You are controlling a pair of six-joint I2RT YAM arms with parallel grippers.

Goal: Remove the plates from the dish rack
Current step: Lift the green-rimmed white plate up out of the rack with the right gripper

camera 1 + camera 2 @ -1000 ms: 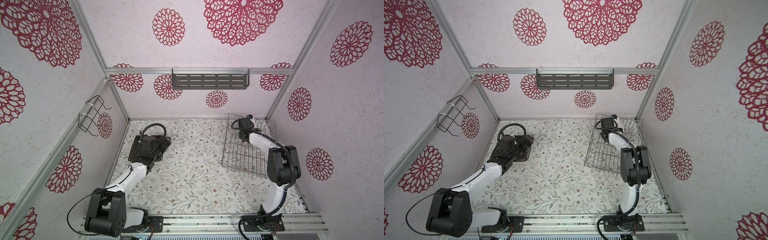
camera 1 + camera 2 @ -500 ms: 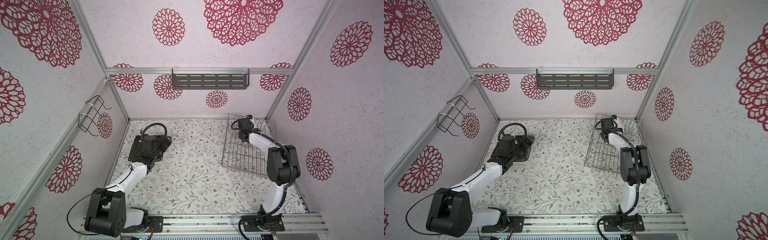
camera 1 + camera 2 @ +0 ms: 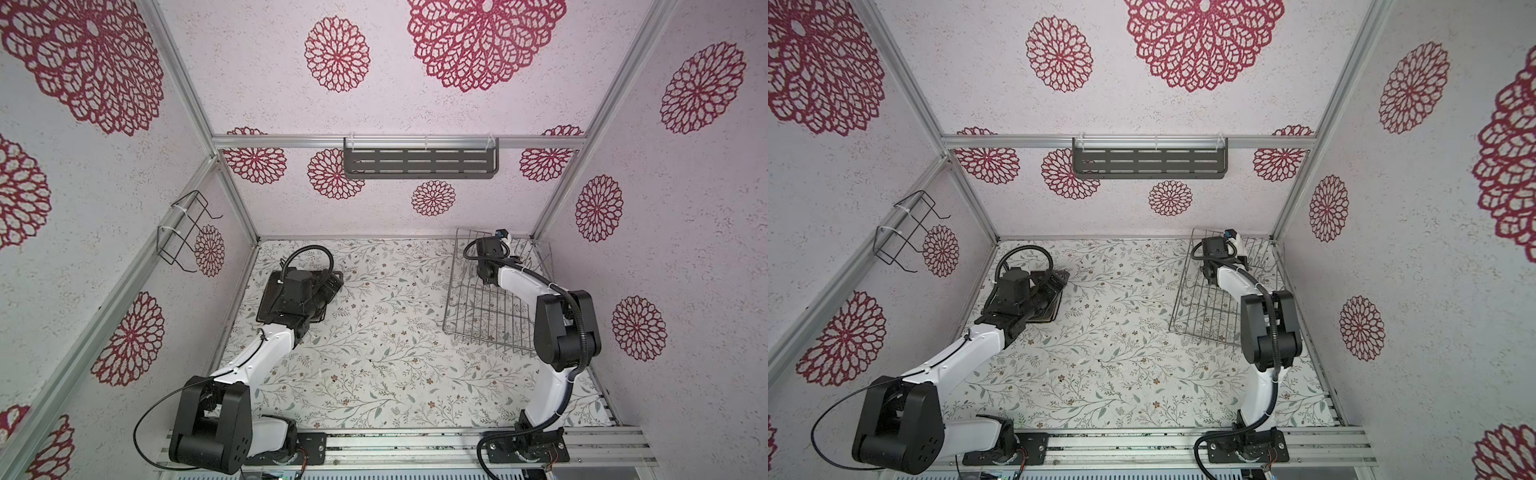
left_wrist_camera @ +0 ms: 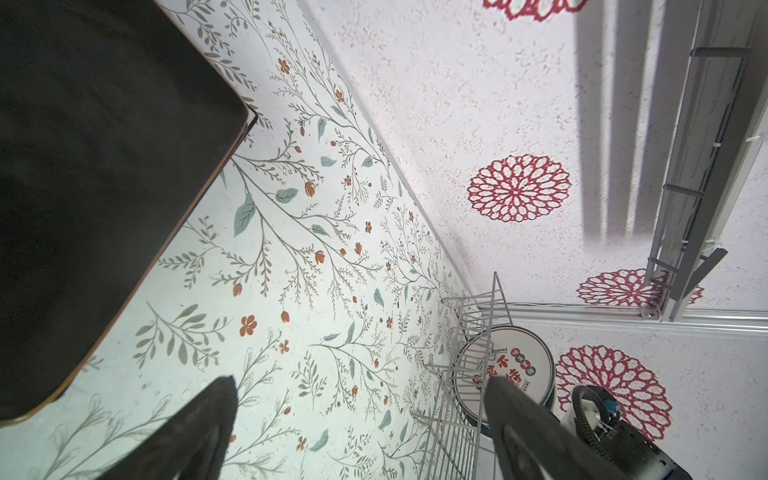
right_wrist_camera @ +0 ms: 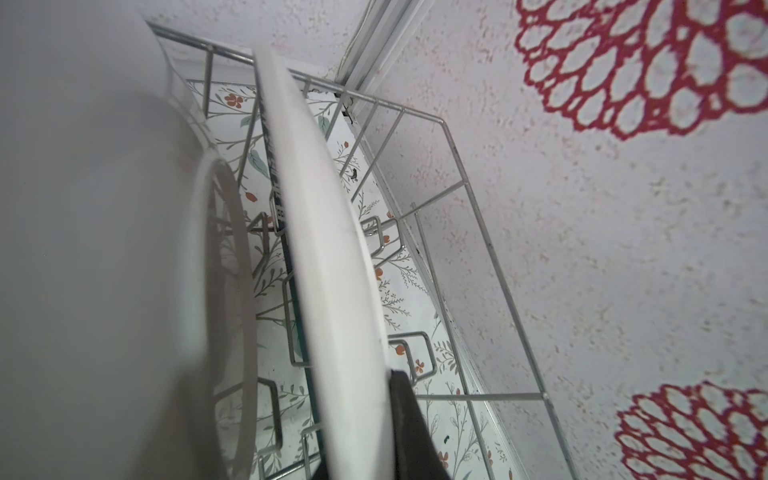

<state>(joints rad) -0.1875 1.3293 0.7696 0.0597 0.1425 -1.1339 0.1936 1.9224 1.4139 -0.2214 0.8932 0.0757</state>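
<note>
Round white plate printed with red Chinese characters, small print unreadable, upright in dish rack at table's far right corner, neighbouring white plate pinched by right gripper, left gripper spread wide above black square plate, far left.

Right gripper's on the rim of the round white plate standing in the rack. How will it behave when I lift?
The round white plate looks like stiff glazed ceramic: it should not flex, but could chip on the dish rack wires. The right gripper pinches only its smooth rim, so it may slip or swing. Likely heavy for so thin a hold.
</note>
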